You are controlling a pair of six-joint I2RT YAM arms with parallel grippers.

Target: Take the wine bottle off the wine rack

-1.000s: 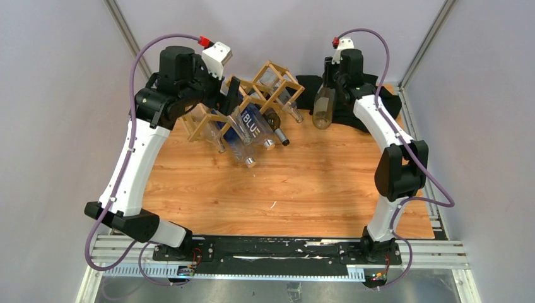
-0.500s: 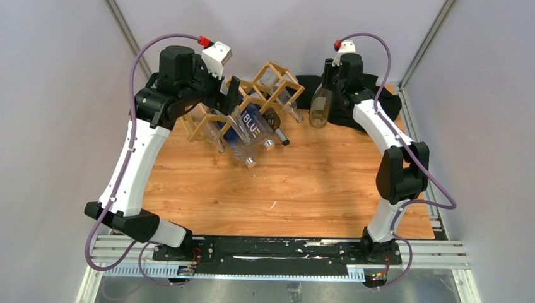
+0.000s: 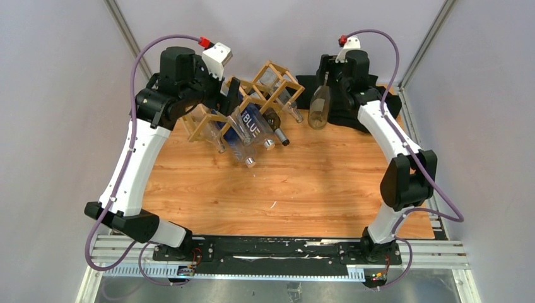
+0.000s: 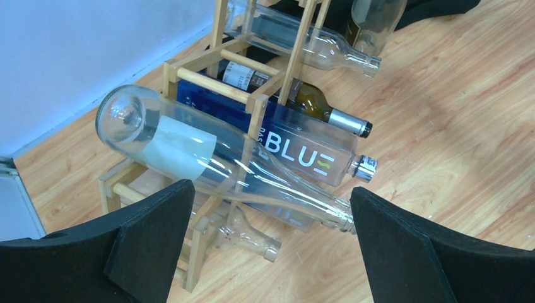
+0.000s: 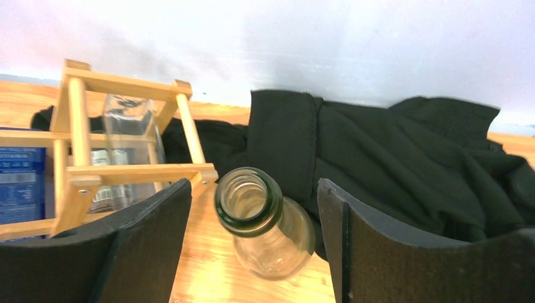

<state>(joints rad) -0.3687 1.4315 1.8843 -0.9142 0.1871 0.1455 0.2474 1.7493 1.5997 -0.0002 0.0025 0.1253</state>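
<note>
The wine bottle, pale green glass with a dark open mouth, stands upright on the table just right of the wine rack. My right gripper is open around its neck, with a gap on both sides between fingers and glass. The wooden lattice rack holds several other bottles, among them a clear one and a blue one marked BLUE. Over the rack's left end hovers my left gripper, wide open and holding nothing.
A black cloth lies bunched against the back wall behind the bottle and under my right arm. Bottle necks stick out of the rack toward the table's middle. Grey walls close in the back and both sides.
My right gripper was shut on the bottle's neck and has opened. The bottle shifted slightly left and now stands free on the table. The left arm has not moved.
</note>
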